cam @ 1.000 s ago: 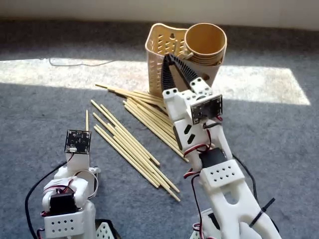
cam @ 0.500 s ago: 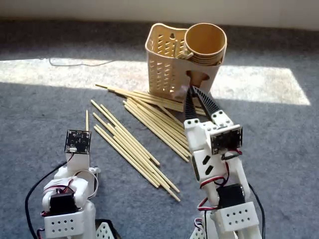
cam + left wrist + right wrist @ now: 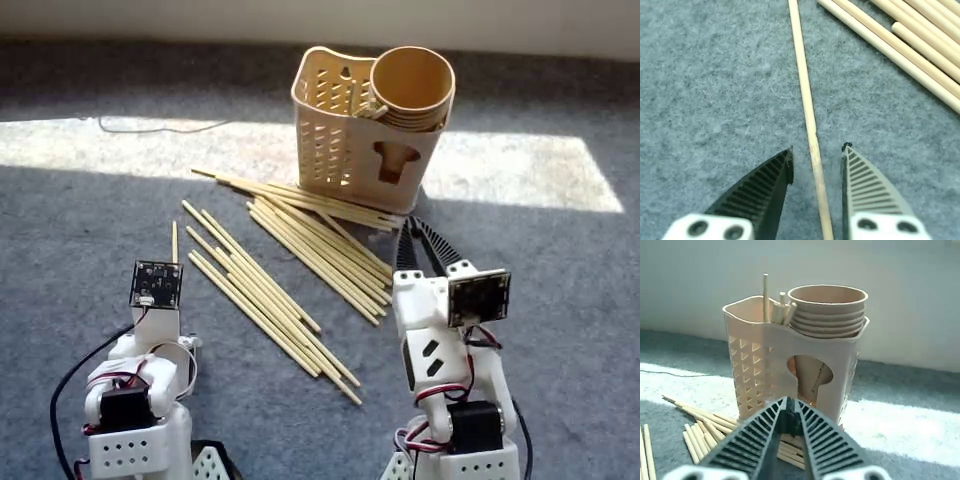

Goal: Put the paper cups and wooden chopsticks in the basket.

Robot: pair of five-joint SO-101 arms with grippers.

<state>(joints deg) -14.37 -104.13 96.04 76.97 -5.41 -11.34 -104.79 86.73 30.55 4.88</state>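
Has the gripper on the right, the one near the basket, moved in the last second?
Yes. The right gripper has drawn back from the basket, where it was up against the front wall, toward its own base.

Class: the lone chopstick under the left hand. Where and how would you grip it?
Take the lone chopstick on its thin shaft from straight above, closing across its width: it lies flat on the carpet, running between the open fingers of the left hand.

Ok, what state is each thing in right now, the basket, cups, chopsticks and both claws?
basket: upright on the carpet.
paper cups: stacked, inside the basket.
chopsticks in basket: standing on end.
loose chopsticks: lying flat on the carpet.
left claw: open, astride a lone chopstick.
right claw: shut, empty.
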